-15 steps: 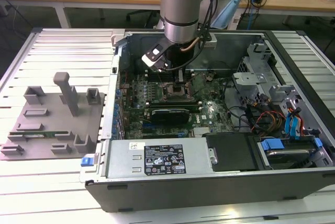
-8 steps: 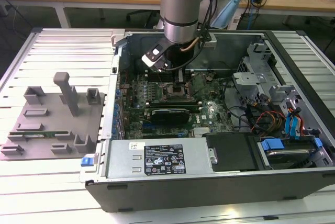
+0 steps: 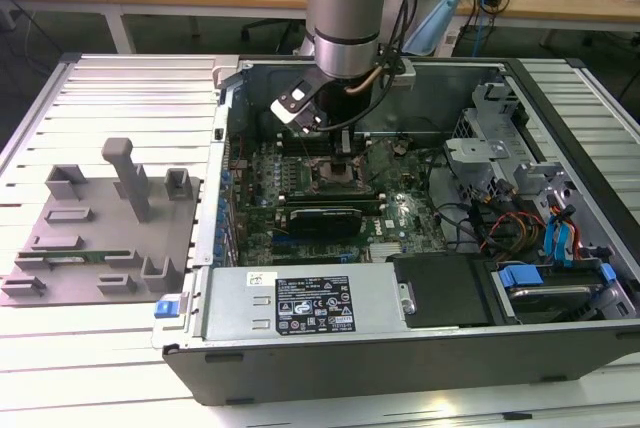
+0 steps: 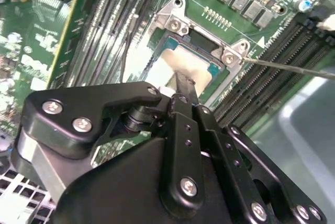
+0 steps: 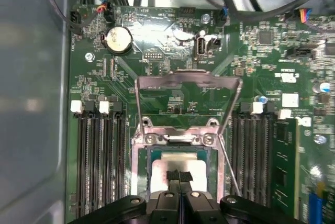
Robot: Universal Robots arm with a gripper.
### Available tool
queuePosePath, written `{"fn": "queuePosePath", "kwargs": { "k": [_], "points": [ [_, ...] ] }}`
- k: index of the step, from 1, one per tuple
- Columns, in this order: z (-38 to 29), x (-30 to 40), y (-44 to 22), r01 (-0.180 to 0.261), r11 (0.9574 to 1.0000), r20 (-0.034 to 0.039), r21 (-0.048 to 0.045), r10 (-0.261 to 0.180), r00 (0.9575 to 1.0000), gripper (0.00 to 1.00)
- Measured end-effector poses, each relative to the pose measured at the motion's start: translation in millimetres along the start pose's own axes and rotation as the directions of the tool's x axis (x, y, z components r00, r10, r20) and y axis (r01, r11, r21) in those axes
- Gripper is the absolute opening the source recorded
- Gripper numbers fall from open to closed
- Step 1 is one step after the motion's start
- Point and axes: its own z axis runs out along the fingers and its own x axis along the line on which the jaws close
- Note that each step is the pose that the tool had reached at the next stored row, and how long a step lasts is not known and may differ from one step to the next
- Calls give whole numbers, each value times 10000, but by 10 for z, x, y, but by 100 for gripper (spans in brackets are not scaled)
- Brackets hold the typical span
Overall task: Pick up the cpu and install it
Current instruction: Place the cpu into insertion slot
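cpu (image 5: 180,162): lies flat in the open socket (image 5: 140,182) on the motherboard (image 5: 157,30), pale top up, square to the frame; same in the second wrist view (image 4: 175,60). looks seated rather than carried, so judged far along.

directly above it, gripper (image 5: 179,176) pointing straight down, fingers pressed together with no gap, narrow tips at the middle of the pale top. cannot tell whether touching or just clear of it. likely held at the centre so as to bear evenly and not tip the chip.

load plate (image 5: 188,80) swung up and back, lever rod (image 4: 282,65) off to one side, leaving nothing over the chip but the tips. close on both flanks, rows of memory slots (image 5: 99,156), one with a green stick (image 5: 282,156) fitted.

in the exterior view, arm (image 3: 345,18) reaching down into the open case (image 3: 400,358), walls and cables around the board. grey tray (image 3: 80,290) well apart, at the exterior view's left.
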Motion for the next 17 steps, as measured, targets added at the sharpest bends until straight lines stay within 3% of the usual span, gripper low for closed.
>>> {"fn": "queuePosePath", "kwargs": {
  "k": [1,3,11,17],
  "points": [
    [-32,-1,1,0,10000,1,1,0,10000,11],
    [-162,-7,6,0,10000,5,2,0,10000,11],
    [-469,-19,17,0,10000,6,1,0,10000,11],
    [-499,-20,18,0,10000,7,2,0,10000,11]
  ]
}}
